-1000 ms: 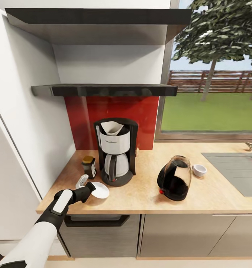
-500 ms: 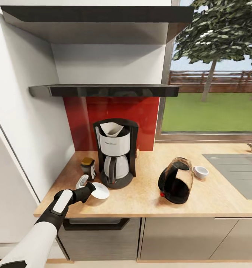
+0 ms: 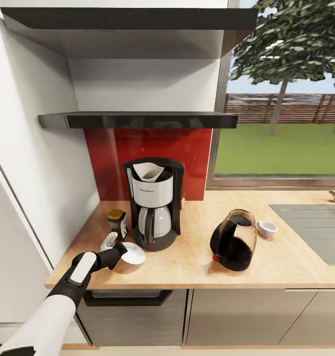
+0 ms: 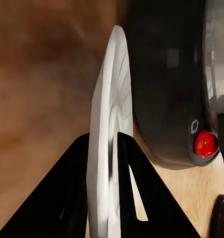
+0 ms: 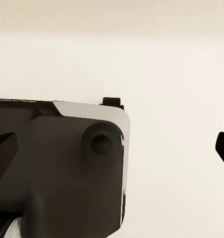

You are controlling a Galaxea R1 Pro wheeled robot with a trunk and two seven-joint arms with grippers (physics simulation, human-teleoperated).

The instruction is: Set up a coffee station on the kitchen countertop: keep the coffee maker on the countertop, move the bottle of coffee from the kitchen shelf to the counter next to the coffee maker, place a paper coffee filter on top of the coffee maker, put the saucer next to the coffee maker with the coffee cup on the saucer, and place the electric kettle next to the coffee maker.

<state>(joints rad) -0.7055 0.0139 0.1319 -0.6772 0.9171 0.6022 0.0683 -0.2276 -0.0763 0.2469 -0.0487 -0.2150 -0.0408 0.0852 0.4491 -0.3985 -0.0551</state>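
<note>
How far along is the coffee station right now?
Done: the coffee maker stands on the countertop with the paper filter on top and the coffee bottle beside it. In hand: the left tool is shut on the saucer in front of the maker. Left: the cup sits apart by the kettle, which stands some way off.

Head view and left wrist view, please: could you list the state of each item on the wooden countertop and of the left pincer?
Black and white coffee maker: upright, white paper filter on top.
Small dark coffee bottle: upright, left of the maker.
White round saucer: pinched at its rim, beside the maker's base.
Left pincer: shut on the saucer.
Dark glass electric kettle: upright, apart from the maker.
White coffee cup: upright, beside the kettle, not on the saucer.
</note>
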